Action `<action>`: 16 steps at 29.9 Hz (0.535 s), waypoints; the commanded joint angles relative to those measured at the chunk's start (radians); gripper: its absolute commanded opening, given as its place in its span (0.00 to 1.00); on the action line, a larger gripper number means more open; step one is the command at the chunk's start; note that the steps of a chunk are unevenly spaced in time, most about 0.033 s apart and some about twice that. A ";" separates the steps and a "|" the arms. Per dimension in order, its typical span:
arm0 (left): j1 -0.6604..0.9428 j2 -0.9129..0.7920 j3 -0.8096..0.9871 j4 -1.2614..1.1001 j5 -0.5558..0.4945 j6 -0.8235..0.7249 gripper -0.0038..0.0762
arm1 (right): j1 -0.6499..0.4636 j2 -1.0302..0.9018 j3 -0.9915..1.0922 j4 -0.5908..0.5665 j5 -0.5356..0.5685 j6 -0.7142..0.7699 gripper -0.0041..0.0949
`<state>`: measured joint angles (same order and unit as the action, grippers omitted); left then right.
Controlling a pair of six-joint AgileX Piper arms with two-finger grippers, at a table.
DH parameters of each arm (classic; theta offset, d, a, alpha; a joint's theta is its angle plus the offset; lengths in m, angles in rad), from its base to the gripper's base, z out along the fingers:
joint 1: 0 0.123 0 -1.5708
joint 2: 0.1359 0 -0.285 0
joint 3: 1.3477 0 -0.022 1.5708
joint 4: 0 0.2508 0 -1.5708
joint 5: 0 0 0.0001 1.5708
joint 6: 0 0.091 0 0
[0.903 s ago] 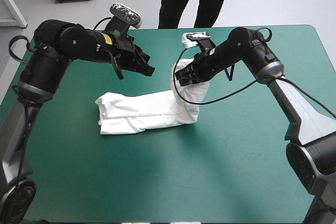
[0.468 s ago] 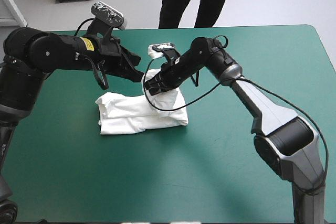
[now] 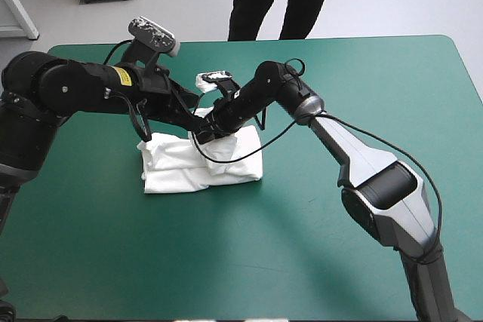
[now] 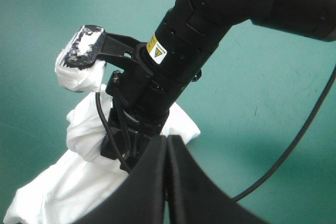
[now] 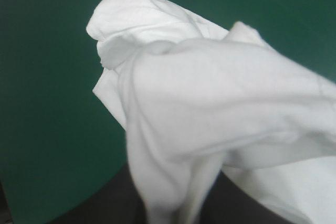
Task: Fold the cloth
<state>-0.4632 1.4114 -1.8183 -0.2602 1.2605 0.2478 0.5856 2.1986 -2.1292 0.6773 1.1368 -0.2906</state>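
White T-shirt (image 3: 189, 167) on table (image 3: 256, 262), open room all around, right tool (image 3: 204, 134) pinching its lifted end, left tool (image 4: 168, 142) closed, empty.

readable text: none | left arm (image 3: 72, 88): yellow sticker (image 3: 121, 75), illegible | right arm (image 4: 220, 9): warning sticker (image 4: 156, 50), illegible

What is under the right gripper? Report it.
The T-shirt, a white bundle on the teal-green cover, lies under the right gripper. The bundle hides the cover beneath it.
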 commanded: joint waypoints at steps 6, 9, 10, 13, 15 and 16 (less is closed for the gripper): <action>-0.002 -0.037 -0.019 -0.027 0.027 -0.006 0.02 | 0.030 -0.054 -0.039 0.151 -0.004 -0.083 0.63; -0.002 -0.037 -0.019 -0.027 0.027 -0.006 0.02 | 0.038 -0.054 -0.064 0.146 0.005 -0.083 0.70; -0.002 -0.037 -0.019 -0.027 0.027 -0.006 0.02 | 0.038 -0.054 -0.079 0.136 0.009 -0.083 0.70; -0.002 -0.039 -0.019 -0.034 0.027 -0.006 0.02 | 0.033 -0.054 -0.146 0.082 0.024 -0.070 0.69; -0.002 -0.043 -0.019 -0.036 0.027 -0.006 0.02 | 0.019 -0.054 -0.196 0.034 0.041 -0.048 0.69; -0.002 -0.045 -0.019 -0.036 0.027 -0.006 0.02 | 0.008 -0.054 -0.224 0.000 0.055 -0.035 0.69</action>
<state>-0.4632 1.4087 -1.8121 -0.2633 1.2605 0.2478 0.6192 2.2144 -2.2655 0.6997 1.1854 -0.3445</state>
